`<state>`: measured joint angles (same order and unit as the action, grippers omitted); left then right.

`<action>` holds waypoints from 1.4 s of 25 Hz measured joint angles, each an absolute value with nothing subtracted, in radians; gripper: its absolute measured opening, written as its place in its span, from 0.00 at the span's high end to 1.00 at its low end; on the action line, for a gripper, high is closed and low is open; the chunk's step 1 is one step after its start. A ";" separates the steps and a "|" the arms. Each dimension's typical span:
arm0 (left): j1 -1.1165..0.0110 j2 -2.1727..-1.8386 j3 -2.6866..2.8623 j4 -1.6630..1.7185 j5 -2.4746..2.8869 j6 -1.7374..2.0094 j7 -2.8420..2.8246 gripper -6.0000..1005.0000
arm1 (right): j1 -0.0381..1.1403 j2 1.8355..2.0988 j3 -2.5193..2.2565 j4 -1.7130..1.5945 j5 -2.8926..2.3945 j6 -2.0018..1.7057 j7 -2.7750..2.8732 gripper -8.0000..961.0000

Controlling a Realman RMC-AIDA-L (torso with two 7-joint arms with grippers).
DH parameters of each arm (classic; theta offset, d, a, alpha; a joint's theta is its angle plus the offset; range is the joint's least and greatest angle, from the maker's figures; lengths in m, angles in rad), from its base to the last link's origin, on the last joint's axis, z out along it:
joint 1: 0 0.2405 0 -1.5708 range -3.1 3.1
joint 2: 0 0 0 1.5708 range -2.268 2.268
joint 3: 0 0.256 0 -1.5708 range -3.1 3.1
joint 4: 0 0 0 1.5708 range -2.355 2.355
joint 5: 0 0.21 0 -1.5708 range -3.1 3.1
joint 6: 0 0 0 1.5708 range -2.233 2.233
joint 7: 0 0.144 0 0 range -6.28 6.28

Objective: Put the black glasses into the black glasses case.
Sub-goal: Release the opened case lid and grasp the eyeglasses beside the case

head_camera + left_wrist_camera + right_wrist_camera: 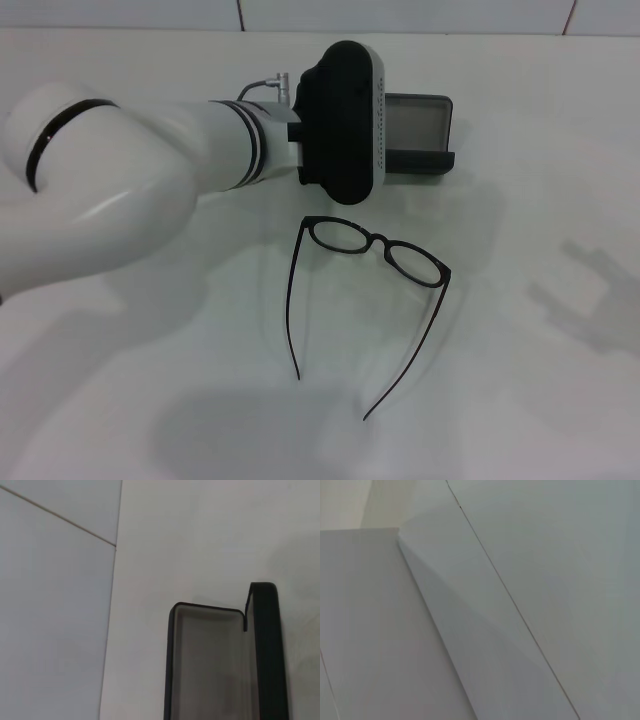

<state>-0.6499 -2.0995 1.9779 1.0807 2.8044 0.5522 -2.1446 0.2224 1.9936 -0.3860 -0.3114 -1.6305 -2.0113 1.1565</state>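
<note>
One pair of black glasses (372,244) lies on the white counter (520,380), lenses toward the far side, both slim temple arms unfolded and reaching toward the robot. Nothing touches them.

Beyond them, near the far edge of the counter, sits one black glasses case (420,133), open, its grey lining showing. In the head view the left arm's black wrist housing (340,110) hangs in front of the case and hides its left part; only the right end shows. The left wrist view looks down on the case (215,665): the grey tray and the raised lid beside it, both cut off at the picture's edge.

The left pincer itself is hidden under the housing, so I cannot tell how its fingers stand. The right arm is out of the head view; its wrist camera shows only pale wall panels (530,580) with thin seams.
</note>
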 joint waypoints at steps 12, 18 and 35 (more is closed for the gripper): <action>-0.652 -2.098 2.007 1.072 2.806 0.578 -2.143 0.99 | 0.218 1.996 -0.385 -0.303 -1.631 -2.004 1.145 0.09; -0.646 -2.098 2.021 1.082 2.806 0.598 -2.143 0.99 | 0.215 1.996 -0.385 -0.297 -1.631 -2.004 1.139 0.09; -0.626 -2.100 2.063 1.165 2.832 0.682 -2.145 0.99 | 0.219 1.994 -0.388 -0.288 -1.631 -2.009 1.132 0.10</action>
